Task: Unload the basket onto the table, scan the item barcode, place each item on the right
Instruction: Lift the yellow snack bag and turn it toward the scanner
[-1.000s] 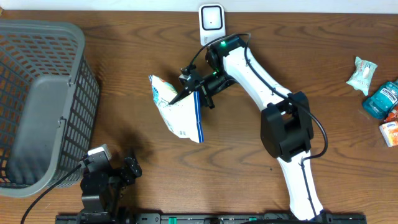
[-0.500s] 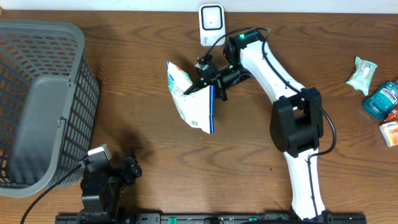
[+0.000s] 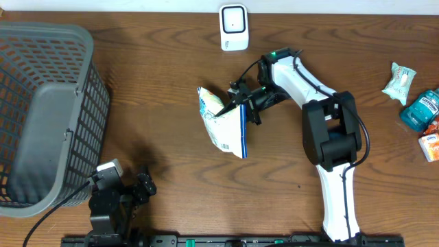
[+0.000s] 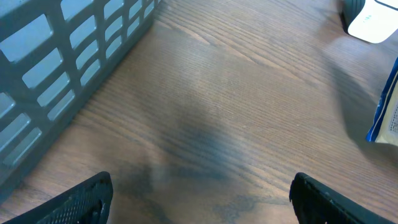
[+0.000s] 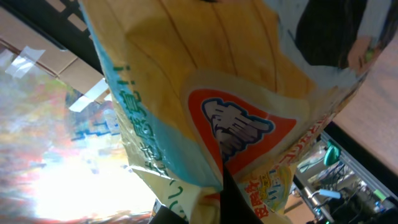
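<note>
The right gripper (image 3: 241, 103) is clamped on the upper edge of the white, blue and yellow plastic snack bag (image 3: 224, 128). The bag is near the middle of the brown wooden table (image 3: 158, 82), and the small white box-shaped barcode scanner (image 3: 234, 27) stands at about 12 o'clock from it, apart from it. The left gripper (image 4: 200, 202) is at about 7 o'clock from the bag, its two black fingers (image 4: 81, 199) wide apart with nothing between them, near the grey plastic lattice basket (image 3: 41, 103) at 9 o'clock.
</note>
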Motion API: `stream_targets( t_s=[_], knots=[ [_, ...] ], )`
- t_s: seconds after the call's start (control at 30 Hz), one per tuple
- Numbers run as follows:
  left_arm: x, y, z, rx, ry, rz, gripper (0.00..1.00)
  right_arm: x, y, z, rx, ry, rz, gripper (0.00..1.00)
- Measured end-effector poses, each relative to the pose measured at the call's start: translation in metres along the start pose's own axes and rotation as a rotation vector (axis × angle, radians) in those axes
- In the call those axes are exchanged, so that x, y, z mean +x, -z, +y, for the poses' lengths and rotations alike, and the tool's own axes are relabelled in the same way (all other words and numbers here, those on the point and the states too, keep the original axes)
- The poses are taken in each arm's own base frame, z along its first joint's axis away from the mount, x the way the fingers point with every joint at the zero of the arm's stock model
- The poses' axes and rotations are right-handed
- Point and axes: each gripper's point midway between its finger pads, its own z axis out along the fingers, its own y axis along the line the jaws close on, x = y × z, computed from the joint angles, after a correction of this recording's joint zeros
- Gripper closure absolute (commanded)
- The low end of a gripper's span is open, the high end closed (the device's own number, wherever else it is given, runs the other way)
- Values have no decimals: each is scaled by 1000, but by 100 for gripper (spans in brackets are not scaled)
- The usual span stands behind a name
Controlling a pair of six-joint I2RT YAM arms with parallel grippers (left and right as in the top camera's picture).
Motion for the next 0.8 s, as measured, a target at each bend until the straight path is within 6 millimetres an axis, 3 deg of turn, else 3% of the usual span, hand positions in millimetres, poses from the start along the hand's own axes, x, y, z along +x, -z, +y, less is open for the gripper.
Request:
stream_targets(
  t_s=[0.13, 0.27, 0.43, 0.57, 0.63, 0.8],
  knots=[
    [0, 0, 0, 0, 0, 0, 9, 2, 2, 3, 0, 64, -6, 99],
    [0, 0, 0, 0, 0, 0, 9, 18, 5, 19, 9, 217, -16, 99],
    [0, 0, 0, 0, 0, 0, 9, 63, 16, 59, 42, 588, -52, 99],
    [0, 0, 0, 0, 0, 0, 9, 90, 26, 73, 133, 903, -77, 99],
    [0, 0, 0, 0, 0, 0, 9, 90, 28, 69, 218, 1061, -71, 99],
    [0, 0, 0, 0, 0, 0, 9, 56, 31, 43, 482, 1313, -26, 98]
  ],
)
